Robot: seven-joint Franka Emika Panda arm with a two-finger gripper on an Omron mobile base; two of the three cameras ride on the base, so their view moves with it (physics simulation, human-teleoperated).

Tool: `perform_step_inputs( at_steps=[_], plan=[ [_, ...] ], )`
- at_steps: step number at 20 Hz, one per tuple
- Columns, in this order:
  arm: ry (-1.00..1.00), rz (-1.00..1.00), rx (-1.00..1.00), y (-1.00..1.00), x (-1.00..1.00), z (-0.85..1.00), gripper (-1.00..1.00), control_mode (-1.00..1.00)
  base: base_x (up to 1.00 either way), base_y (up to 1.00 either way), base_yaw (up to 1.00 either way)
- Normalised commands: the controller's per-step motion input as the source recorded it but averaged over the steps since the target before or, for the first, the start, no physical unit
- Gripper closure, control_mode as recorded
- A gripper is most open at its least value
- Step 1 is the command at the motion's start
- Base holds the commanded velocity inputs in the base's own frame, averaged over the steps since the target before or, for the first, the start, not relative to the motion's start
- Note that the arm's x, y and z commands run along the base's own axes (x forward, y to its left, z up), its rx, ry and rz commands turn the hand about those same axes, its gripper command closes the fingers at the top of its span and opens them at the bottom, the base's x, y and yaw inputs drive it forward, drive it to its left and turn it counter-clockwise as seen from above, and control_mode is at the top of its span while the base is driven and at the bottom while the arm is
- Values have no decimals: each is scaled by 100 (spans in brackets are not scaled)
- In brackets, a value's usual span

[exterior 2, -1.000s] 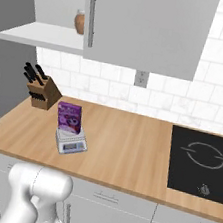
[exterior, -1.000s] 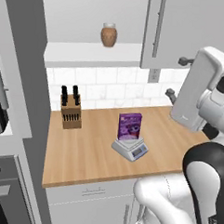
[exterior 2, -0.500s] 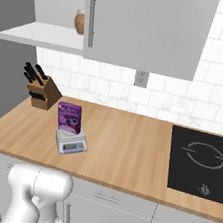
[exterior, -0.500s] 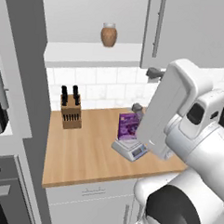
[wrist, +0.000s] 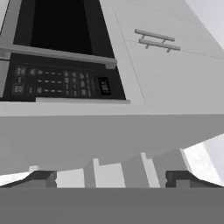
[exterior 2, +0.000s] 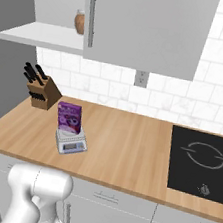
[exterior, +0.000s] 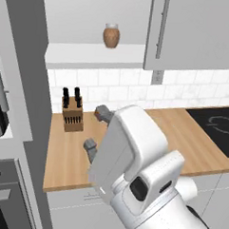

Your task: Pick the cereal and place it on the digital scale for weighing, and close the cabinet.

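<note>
Arm swung across; cereal point(exterior 2: 68, 118) upright on digital scale point(exterior 2: 71, 142)

Arm point(exterior: 128, 155) swung left across left base view, now centre-frame at 6 o'clock, covering cereal and scale there. Both base views held still; only the arm moved, bench items didn't.

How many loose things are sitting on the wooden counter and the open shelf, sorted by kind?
Small purple rectangular cereal box: 1
Flat light-grey digital scale: 1
Brown wooden knife block with black-handled knives: 1
Brown round jar on the shelf: 1
Total: 4
</note>
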Motion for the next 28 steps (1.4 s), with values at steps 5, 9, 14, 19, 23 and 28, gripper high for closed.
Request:
perform_step_inputs(
  at_steps=[5,9,14,19,23,28],
  plan=[
    [-2,-7,4,73,-55,-16,-100,-100,0,0,0],
    [0,-11,0,33,64,-16,-100,-100,0,0,0],
    [0,-11,0,14,67,-10,-100,-100,0,0,0],
    [0,-12,0,29,38,-9,-100,-100,0,0,0],
    [0,-12,0,51,34,-20,-100,-100,0,0,0],
    [4,-8,0,34,53,-34,-100,-100,0,0,0]
  ],
)
